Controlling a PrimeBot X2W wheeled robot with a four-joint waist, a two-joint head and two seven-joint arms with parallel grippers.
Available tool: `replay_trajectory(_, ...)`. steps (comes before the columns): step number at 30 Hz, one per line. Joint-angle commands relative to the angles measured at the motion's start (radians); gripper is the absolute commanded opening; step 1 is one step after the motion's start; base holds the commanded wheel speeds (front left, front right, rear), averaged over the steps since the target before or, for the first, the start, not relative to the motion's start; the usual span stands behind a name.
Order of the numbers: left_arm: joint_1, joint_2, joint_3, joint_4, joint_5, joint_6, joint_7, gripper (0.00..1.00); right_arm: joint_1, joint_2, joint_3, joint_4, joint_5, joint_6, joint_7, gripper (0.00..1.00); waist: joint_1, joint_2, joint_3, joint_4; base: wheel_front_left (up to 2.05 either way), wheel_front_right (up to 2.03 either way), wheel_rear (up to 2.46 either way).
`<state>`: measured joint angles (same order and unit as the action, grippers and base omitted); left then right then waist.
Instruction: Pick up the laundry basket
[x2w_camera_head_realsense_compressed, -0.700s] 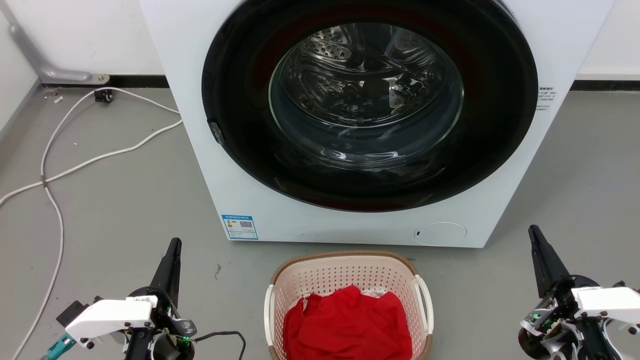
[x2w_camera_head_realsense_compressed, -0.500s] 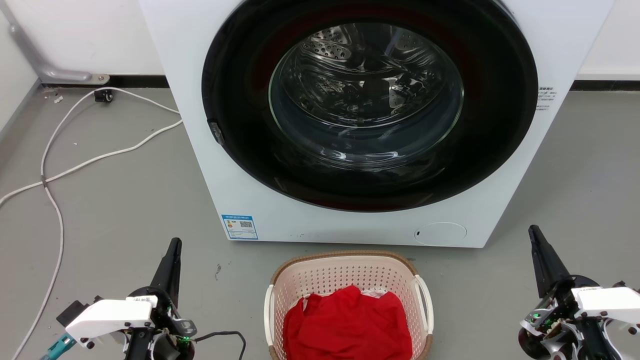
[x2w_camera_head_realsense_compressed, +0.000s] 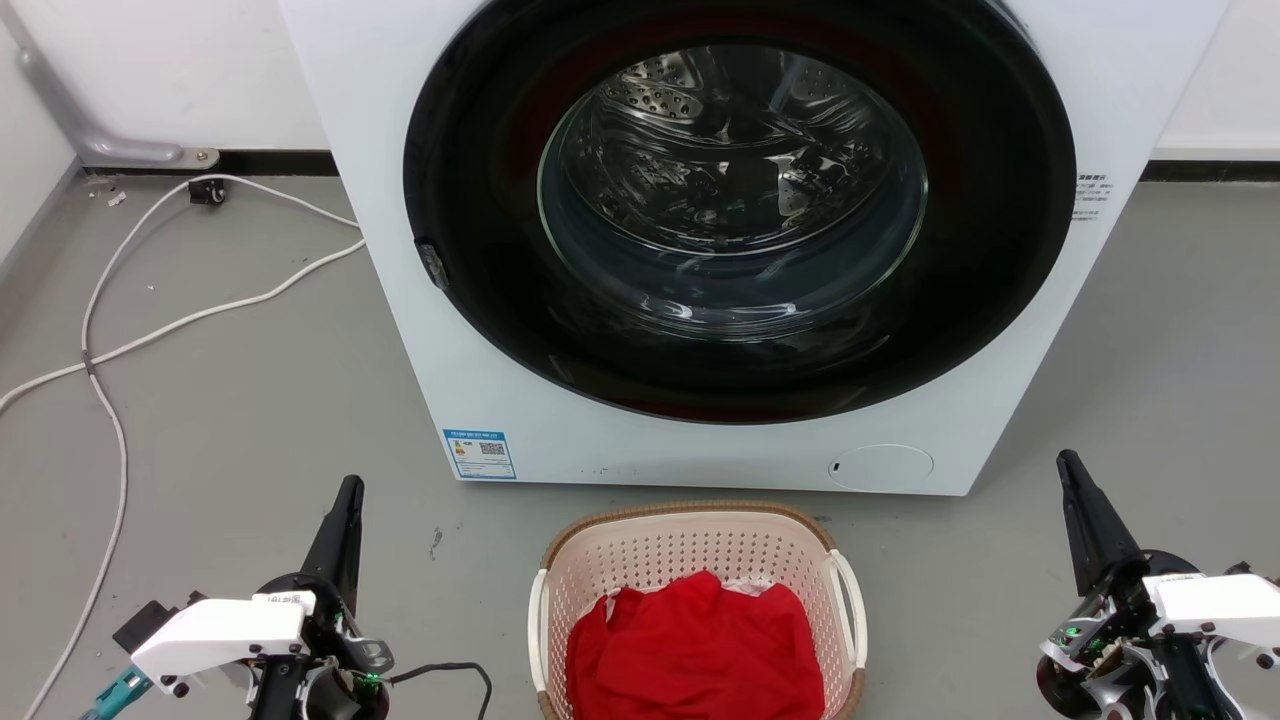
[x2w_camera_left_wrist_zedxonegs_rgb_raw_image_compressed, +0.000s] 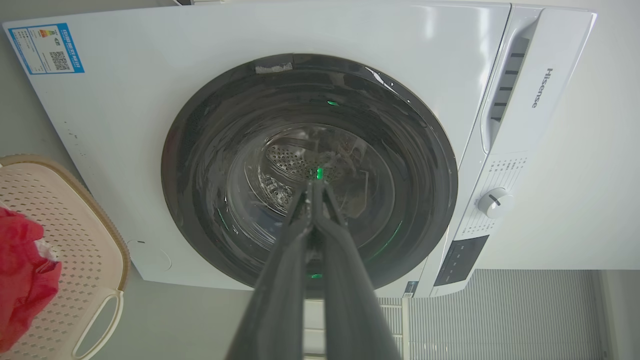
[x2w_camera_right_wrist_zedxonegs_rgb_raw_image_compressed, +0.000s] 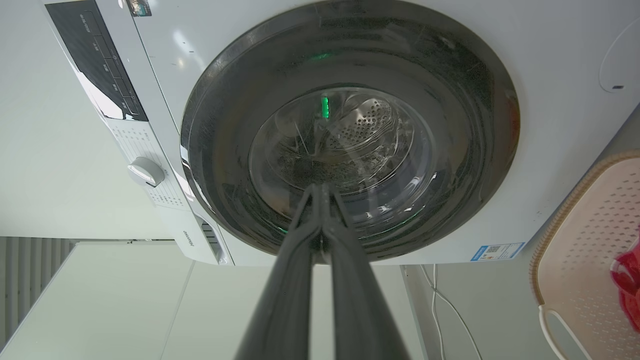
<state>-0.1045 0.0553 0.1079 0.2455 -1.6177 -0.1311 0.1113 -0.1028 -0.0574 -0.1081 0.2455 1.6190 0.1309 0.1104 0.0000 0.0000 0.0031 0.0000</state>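
- Head view: the laundry basket (x2w_camera_head_realsense_compressed: 690, 548) stands upright on the grey floor (x2w_camera_head_realsense_compressed: 250, 420), just on the near side of the front-loading washing machine (x2w_camera_head_realsense_compressed: 500, 400) and roughly centred below its door. Its near end is cut off by the lower edge of the view.
- The basket has pale perforated walls, a brown woven-look rim (x2w_camera_head_realsense_compressed: 690, 508) and one white handle on each side, left (x2w_camera_head_realsense_compressed: 538, 620) and right (x2w_camera_head_realsense_compressed: 848, 600). A crumpled red garment (x2w_camera_head_realsense_compressed: 695, 650) lies inside and covers the near part of the interior.
- The left gripper (x2w_camera_head_realsense_compressed: 348, 492) is to the left of the basket and well apart from it. Its two dark fingers are pressed together to one point and aim toward the washer. It holds nothing.
- The right gripper (x2w_camera_head_realsense_compressed: 1066, 468) is to the right of the basket, also well apart from it. Its fingers are likewise closed on each other, with nothing between them.
- The basket lies between the two grippers; neither touches it or its handles.
- Washer: the round dark-framed glass door (x2w_camera_head_realsense_compressed: 735, 210) is closed and the perforated steel drum shows through it. A blue label (x2w_camera_head_realsense_compressed: 479, 453) sits at the lower left of the front panel, and a round service flap (x2w_camera_head_realsense_compressed: 880, 466) at the lower right.
- White cables (x2w_camera_head_realsense_compressed: 100, 330) run across the floor at the far left, toward the wall.
- Left wrist view: the closed fingers point at the door glass, and the control dial (x2w_camera_left_wrist_zedxonegs_rgb_raw_image_compressed: 494, 202) is on the washer's panel.
- Right wrist view: the closed fingertips meet in front of the door glass, with the basket at the right edge.
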Motion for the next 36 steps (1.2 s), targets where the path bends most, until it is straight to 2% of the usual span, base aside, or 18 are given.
replay_trajectory(1, -0.009, -0.001, 0.004, 0.001, 0.002, -0.003, 0.001, 0.0, -0.011, 0.005, -0.002, 0.001, -0.004, 0.0, 0.002, 0.0, 0.0, 0.0, 0.0, 0.0, 0.0, 0.0, 0.0)
replay_trajectory(15, 0.001, -0.001, 0.0, 0.002, 0.0, 0.0, -0.001, 0.0, 0.002, 0.001, -0.001, 0.002, -0.001, 0.0, -0.001, 0.0, 0.0, 0.0, 0.0, 0.0, 0.0, 0.0, 0.0)
replay_trajectory(16, 0.005, -0.002, -0.002, 0.009, 0.0, 0.0, -0.001, 1.0, 0.006, 0.001, 0.0, 0.009, -0.002, 0.0, -0.001, 1.0, 0.0, 0.0, 0.0, 0.0, 0.0, 0.0, 0.0)
replay_trajectory(21, 0.019, -0.003, -0.008, 0.003, 0.013, 0.0, -0.023, 1.0, 0.021, 0.003, 0.01, 0.005, -0.018, 0.0, -0.023, 1.0, 0.0, 0.0, 0.0, 0.0, 0.0, 0.0, 0.0)
replay_trajectory(25, 0.023, -0.003, -0.005, -0.008, 0.067, 0.001, -0.043, 1.0, 0.027, 0.003, 0.01, -0.009, -0.064, 0.0, -0.043, 1.0, 0.0, 0.0, 0.001, -0.001, 0.0, 0.0, 0.0)
replay_trajectory(36, 0.034, -0.004, -0.025, -0.078, 0.271, 0.035, -0.093, 1.0, 0.043, 0.003, 0.031, -0.084, -0.332, 0.0, -0.093, 1.0, 0.0, 0.0, 0.005, -0.001, 0.0, 0.0, 0.0)
